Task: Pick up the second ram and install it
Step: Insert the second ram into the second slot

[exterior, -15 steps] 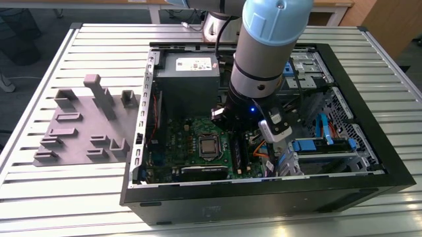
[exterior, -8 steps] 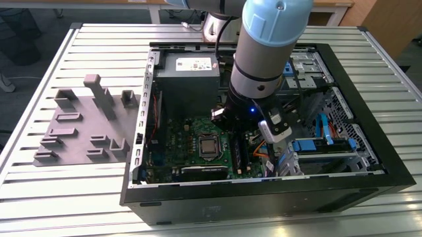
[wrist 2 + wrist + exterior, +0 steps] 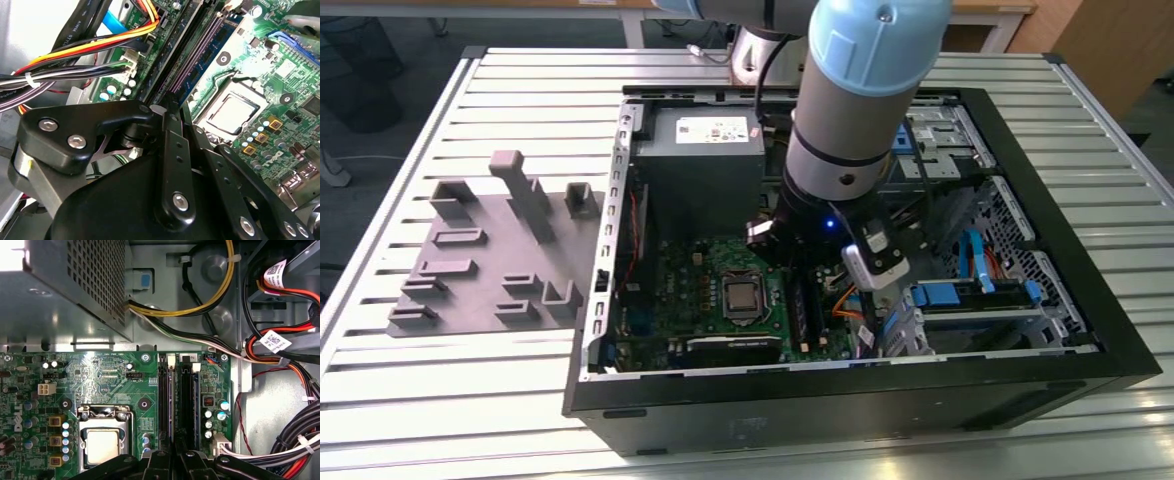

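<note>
In the exterior view the arm reaches into the open computer case, its gripper low over the motherboard beside the processor socket. The first wrist view shows the second ram standing upright in a slot just beside the power supply cables. The second wrist view shows the fingers drawn together above the slot rails, gripping nothing I can make out.

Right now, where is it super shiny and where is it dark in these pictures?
In the second wrist view, glare whitens the motherboard beyond the processor, while the black gripper up close stays dark. In the first wrist view, a bright patch sits at a corner above the power supply. In the exterior view, the table is evenly lit.
</note>
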Robot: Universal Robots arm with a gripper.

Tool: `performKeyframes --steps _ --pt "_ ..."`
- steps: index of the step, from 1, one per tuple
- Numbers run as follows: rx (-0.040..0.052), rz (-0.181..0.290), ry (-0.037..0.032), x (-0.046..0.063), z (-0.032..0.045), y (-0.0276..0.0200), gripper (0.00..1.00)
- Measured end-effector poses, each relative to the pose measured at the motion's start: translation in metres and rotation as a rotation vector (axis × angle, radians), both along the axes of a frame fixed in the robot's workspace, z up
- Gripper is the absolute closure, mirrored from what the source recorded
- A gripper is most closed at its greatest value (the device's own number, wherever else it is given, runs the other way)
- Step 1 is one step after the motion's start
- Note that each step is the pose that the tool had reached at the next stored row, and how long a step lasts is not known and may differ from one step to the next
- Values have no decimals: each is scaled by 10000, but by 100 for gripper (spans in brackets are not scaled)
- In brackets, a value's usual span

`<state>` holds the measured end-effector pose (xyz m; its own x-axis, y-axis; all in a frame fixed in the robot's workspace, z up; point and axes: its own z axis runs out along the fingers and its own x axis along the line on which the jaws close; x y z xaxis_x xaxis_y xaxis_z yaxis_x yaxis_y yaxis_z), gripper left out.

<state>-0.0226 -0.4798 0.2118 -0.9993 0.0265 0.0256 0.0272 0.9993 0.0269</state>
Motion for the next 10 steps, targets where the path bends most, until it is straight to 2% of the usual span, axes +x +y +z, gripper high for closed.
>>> performKeyframes --steps 10 --pt "2 0 0 -5 -8 3 86"
